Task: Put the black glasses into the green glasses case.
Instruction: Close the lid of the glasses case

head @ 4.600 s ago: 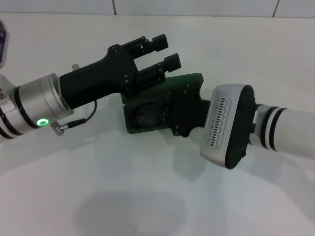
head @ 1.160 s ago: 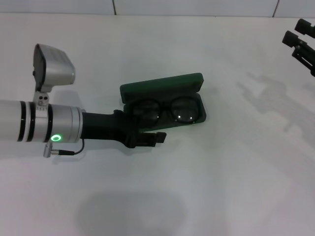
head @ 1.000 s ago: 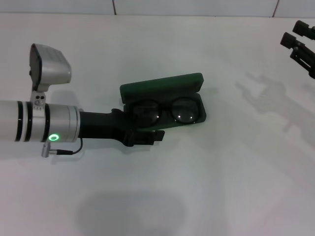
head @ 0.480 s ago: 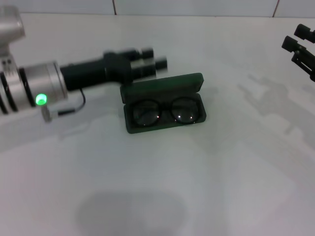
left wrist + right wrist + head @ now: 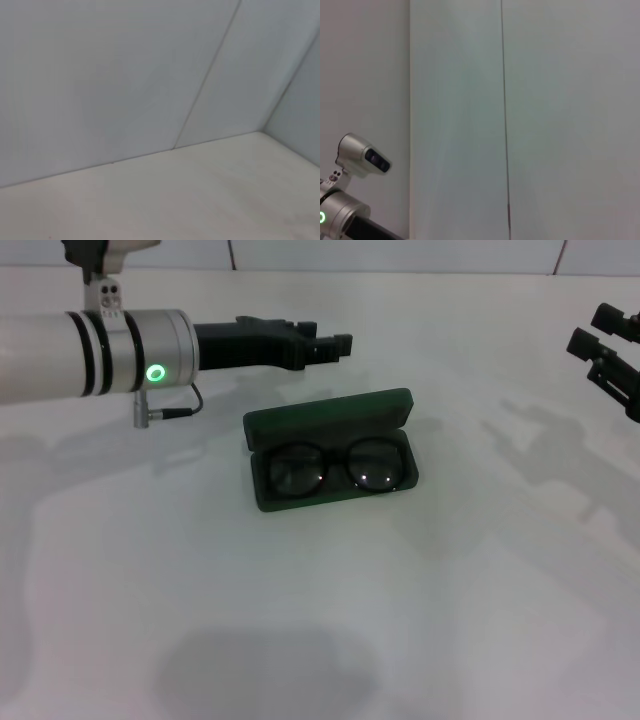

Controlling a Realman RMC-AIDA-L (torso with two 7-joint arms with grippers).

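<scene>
The green glasses case [image 5: 330,416] lies open in the middle of the white table, its lid standing up at the far side. The black glasses [image 5: 335,468] lie folded inside its tray, lenses up. My left gripper [image 5: 335,338] hovers behind and above the case's far left corner, open and empty, pointing right. My right gripper [image 5: 592,328] is at the far right edge, well away from the case, open and empty. Neither wrist view shows the case or the glasses.
The white table [image 5: 330,620] spreads around the case, with a tiled wall at its far edge [image 5: 400,255]. The left wrist view shows only wall and table corner [image 5: 175,147]. The right wrist view shows the wall and my left arm's camera housing [image 5: 362,160].
My left arm has moved from the front left of the case and swung to behind and above it. The case and the glasses have stayed put, and the right gripper has moved away to the far right.
</scene>
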